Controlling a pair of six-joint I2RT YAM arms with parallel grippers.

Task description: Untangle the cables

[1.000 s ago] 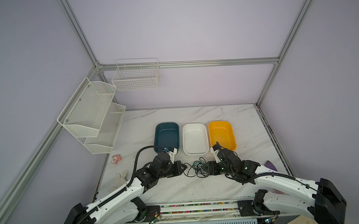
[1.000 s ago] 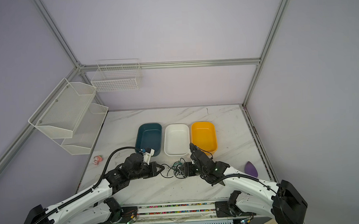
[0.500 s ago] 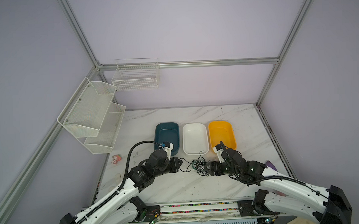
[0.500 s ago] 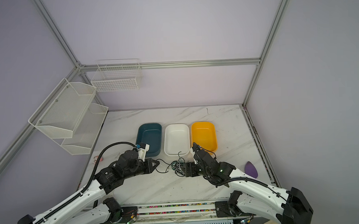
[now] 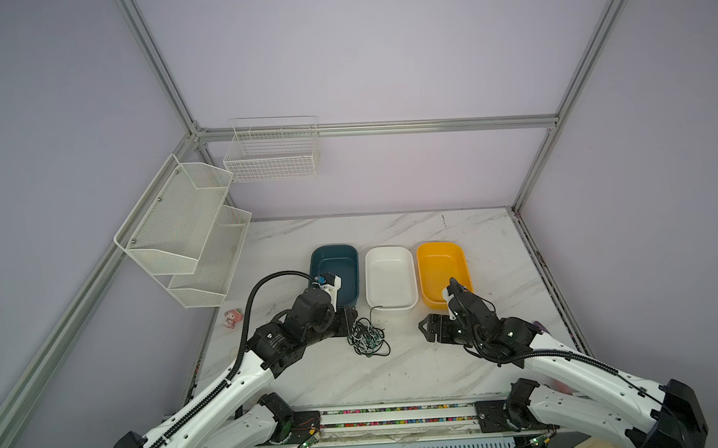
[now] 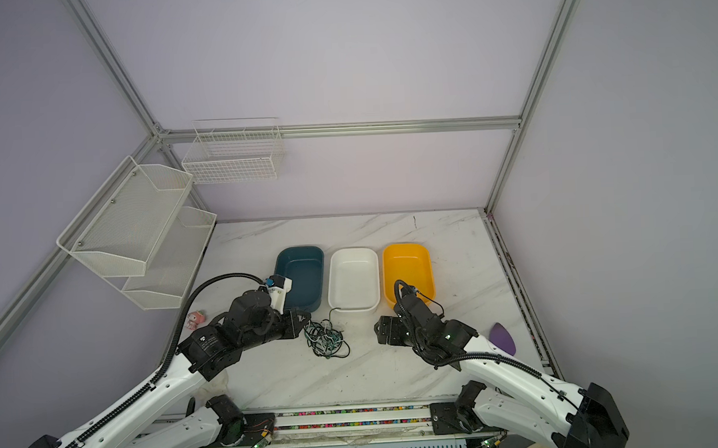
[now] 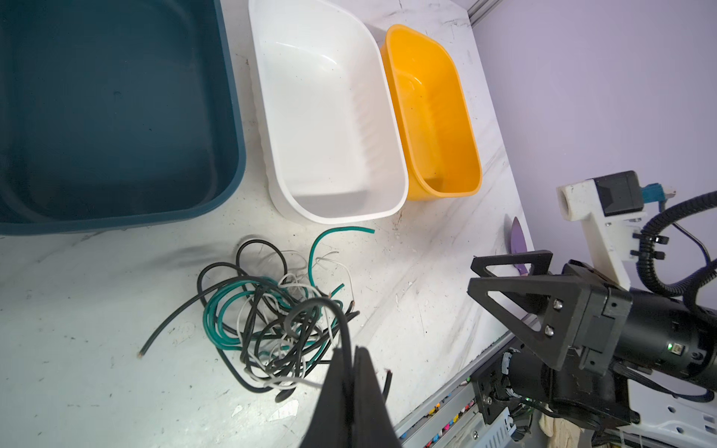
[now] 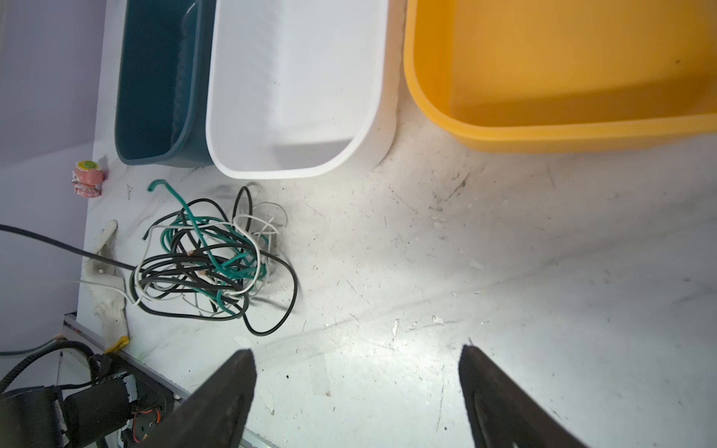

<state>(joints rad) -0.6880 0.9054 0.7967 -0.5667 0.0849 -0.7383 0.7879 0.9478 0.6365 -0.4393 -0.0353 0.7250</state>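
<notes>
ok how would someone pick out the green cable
On the marble table, find the white bin between the teal bin and the yellow bin; a knot of thin cables lies by its near left corner. The green cable is its only coloured strand, among black and white.

Black left gripper (image 5: 349, 323), left of lower centre, clamps one thin black cable (image 7: 344, 329). Black right gripper (image 5: 425, 329), opposite, gapes wide

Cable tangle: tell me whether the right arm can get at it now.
Probably yes: the right gripper stands open, facing the cable tangle across bare table, nothing between.
</notes>
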